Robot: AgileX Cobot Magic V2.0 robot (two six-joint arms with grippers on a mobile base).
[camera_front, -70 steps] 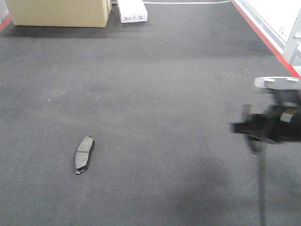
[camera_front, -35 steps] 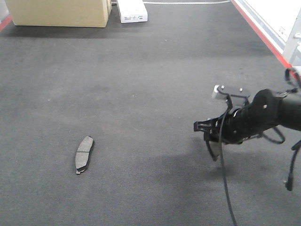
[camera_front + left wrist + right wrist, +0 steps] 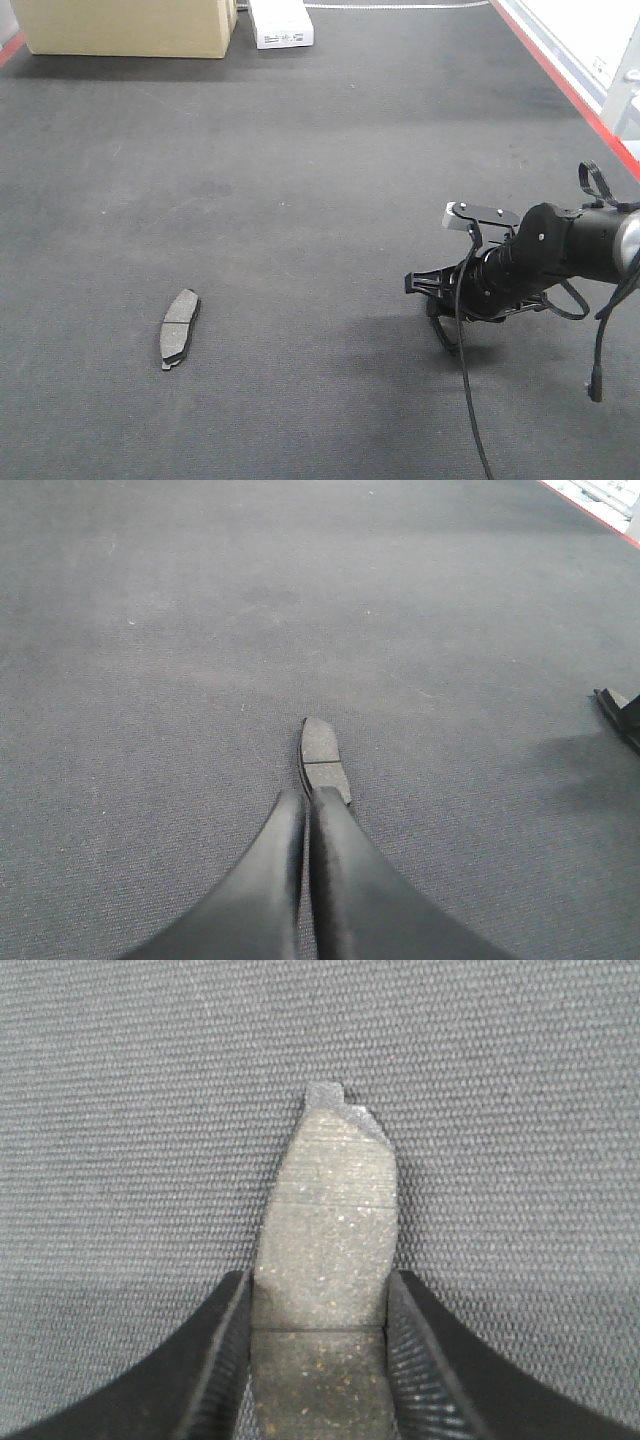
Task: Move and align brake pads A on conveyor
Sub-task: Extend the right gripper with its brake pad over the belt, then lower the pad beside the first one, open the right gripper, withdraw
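One brake pad [image 3: 325, 1230] sits between the fingers of your right gripper [image 3: 318, 1282], filling the middle of the right wrist view. The jaws are clamped on its two long edges, open only as wide as the pad itself. The pad reaches past the fingertips toward the top of the frame, notched end uppermost, with a thin groove crossing its face. The grey weave of the belt [image 3: 300, 180] fills the rest of that view, and you cannot tell from it whether the pad touches the belt.

In the front view your right gripper is at the lower right, low over the belt. Its arm comes in from the right edge, and a black cable [image 3: 470, 400] droops to the bottom edge.

A second brake pad [image 3: 180, 328] lies flat on the belt at the lower left of the front view, well apart from the right gripper. Its long side runs nearly up and down the frame, leaning slightly right at the top. In the left wrist view this pad appears just beyond the tips of your left gripper [image 3: 305, 798], whose jaws are pressed together with nothing between them. The tips are well above the belt and do not touch it.

A red strip [image 3: 560, 75] borders the belt at the upper right. At the top left a cardboard box [image 3: 125, 25] stands on the belt, with a white box [image 3: 280, 22] just beside it.
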